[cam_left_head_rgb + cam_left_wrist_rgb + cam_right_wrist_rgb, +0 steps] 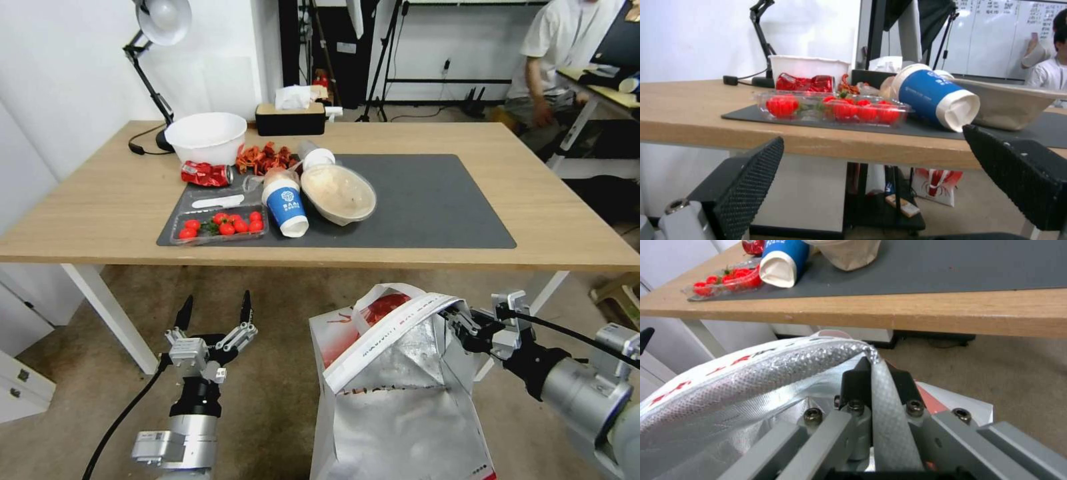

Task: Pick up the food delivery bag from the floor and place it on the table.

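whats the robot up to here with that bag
The right gripper is shut on the rim of the food delivery bag, pinching the foil-lined edge, with the bag held in front of the table and below its top. The left gripper is open and empty, off to the bag's left, also below the table edge. The table's mat already holds a cherry tomato box, a tipped blue cup and bowls.
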